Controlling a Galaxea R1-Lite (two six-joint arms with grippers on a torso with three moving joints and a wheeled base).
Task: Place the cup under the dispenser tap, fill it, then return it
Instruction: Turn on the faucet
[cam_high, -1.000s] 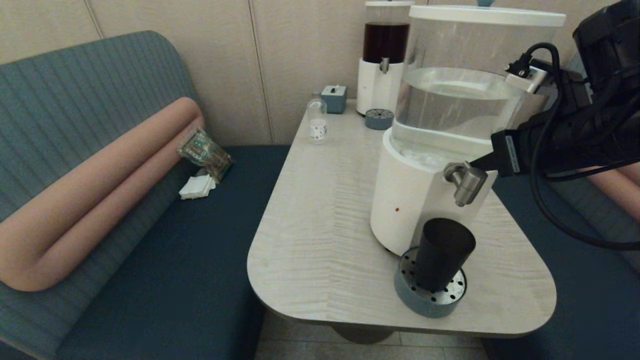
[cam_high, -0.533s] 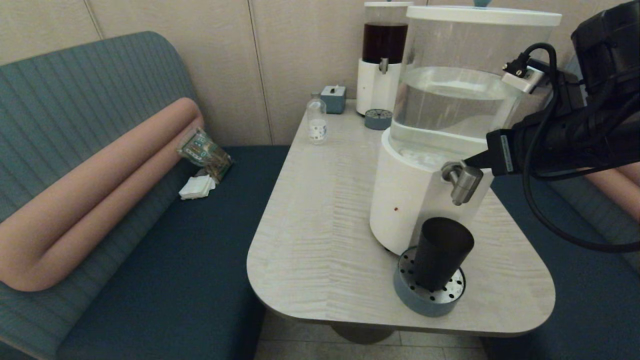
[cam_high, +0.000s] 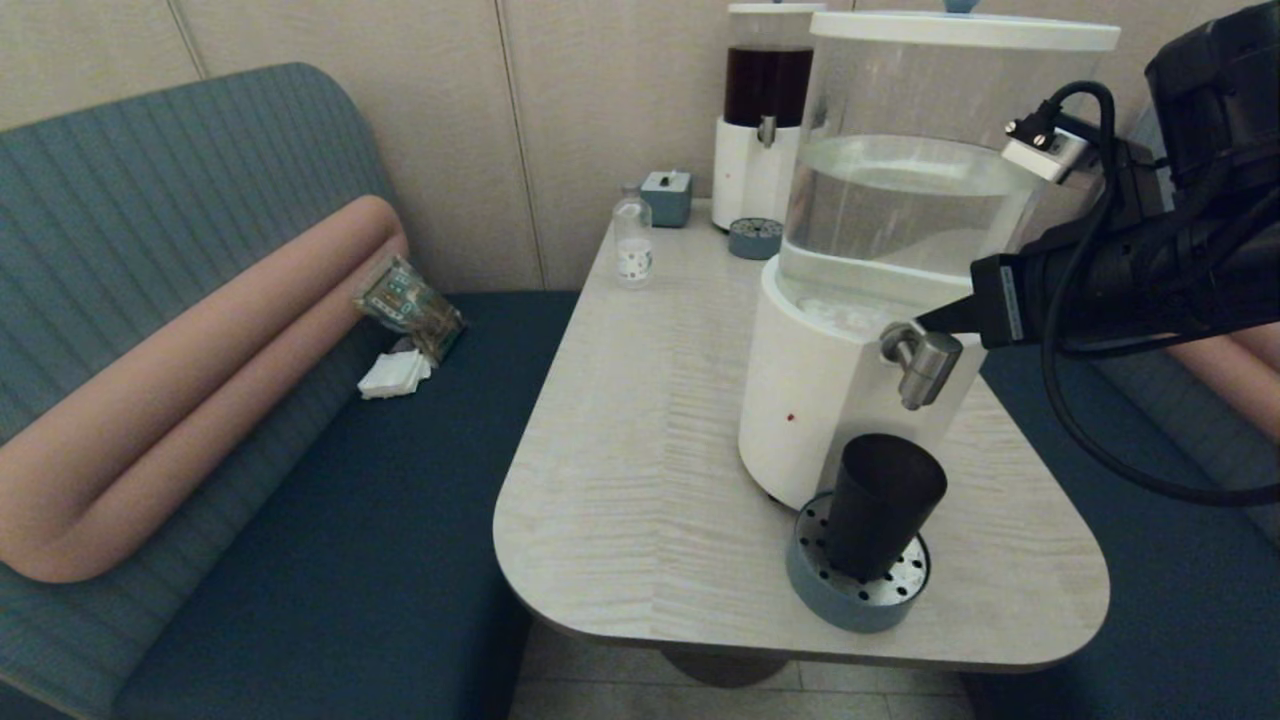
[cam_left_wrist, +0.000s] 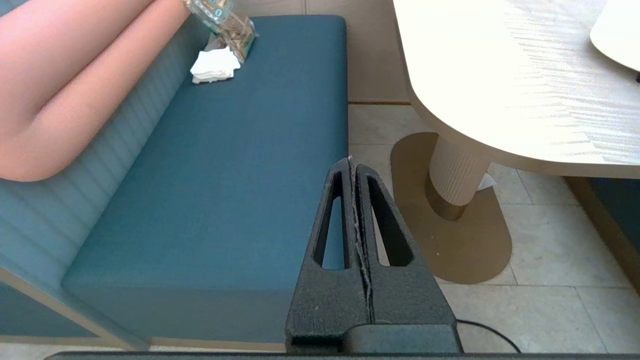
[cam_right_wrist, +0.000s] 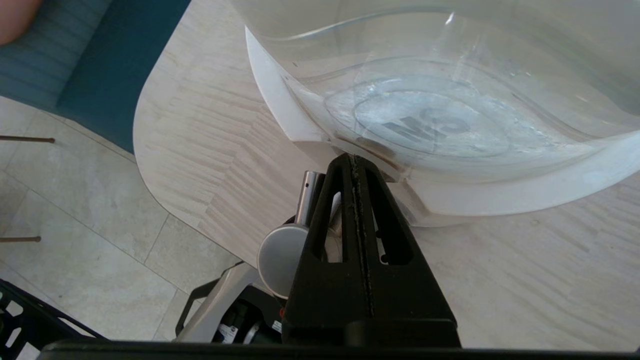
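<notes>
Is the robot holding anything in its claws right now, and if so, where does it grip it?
Nothing is held. The right gripper is shut with nothing between its fingers, its tip by the dispenser tap; the cup stands free. The left gripper is shut, parked.

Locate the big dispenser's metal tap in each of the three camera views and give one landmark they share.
Head view: the dispenser tap juts from the white base right of centre, above the cup, with the right hand shut and its tip at the tap's top.
Left wrist view: not in it; the shut left hand hangs over the floor beside the bench.
Right wrist view: the tap shows below centre, partly behind the fingers.
Shared landmark: the pale wooden table.
</notes>
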